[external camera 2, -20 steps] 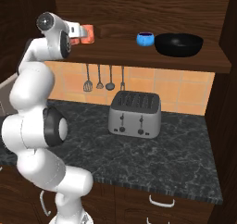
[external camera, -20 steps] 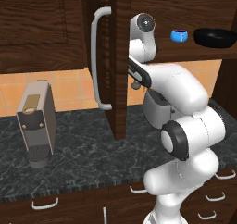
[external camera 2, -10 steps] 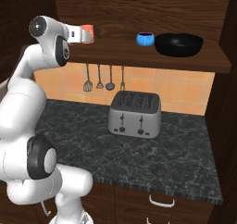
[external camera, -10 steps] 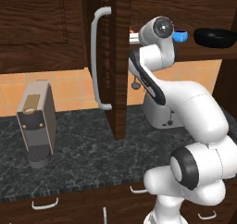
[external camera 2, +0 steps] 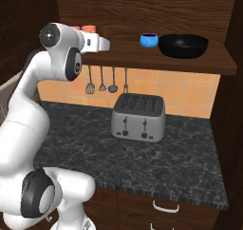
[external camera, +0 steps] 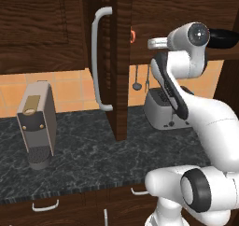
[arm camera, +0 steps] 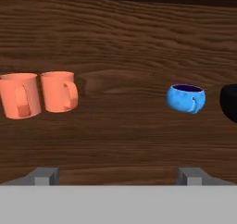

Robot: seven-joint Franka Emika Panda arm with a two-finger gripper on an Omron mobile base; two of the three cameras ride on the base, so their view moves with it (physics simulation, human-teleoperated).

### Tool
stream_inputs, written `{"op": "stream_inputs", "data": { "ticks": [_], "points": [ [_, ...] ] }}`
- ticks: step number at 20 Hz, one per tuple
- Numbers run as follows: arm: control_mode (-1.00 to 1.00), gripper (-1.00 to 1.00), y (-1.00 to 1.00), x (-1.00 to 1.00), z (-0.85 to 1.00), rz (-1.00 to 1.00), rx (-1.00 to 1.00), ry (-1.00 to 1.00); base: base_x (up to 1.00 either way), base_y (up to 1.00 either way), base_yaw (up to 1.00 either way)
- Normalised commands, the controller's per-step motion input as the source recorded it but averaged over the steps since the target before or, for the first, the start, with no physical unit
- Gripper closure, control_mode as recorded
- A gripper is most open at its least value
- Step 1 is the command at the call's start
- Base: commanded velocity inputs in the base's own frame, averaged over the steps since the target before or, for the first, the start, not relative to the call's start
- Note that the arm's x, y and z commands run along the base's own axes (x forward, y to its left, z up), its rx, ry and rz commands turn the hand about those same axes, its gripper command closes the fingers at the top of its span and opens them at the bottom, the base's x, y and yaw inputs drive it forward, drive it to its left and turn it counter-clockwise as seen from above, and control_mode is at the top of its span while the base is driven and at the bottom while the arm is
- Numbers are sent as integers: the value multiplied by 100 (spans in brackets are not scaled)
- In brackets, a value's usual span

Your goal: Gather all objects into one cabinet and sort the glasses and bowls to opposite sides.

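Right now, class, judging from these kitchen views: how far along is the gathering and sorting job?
Not done yet, it seems: two orange mugs, the blue cup and the black bowl all sit on one cabinet shelf, door open. In hand: nothing; the pincer is open, facing the shelf. Left: the blue cup stands beside the bowl, apart from the mugs, so it may need shifting.

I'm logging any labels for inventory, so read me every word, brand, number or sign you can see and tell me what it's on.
There is no readable text in any view.
Orange mugs: plain, no print.
Blue cup: plain.
Black bowl: plain.
Toaster: small dark knobs on the front, no lettering.
Coffee machine: a tan panel, no lettering.
Cabinet door: bare wood.
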Motion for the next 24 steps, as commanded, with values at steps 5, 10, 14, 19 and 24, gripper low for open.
{"op": "stream_inputs", "data": {
  "ticks": [5,10,14,19,24],
  "points": [
    [-100,-100,-74,9,0,-7,0,0,0,0,0],
    [-100,-100,-80,2,0,-5,0,0,0,0,0],
    [-100,-100,-67,0,0,-2,0,0,0,0,0],
    [-100,-100,-24,10,0,0,0,0,0,0,0],
    [-100,-100,-12,38,0,0,0,0,0,0,0]
  ]
}}
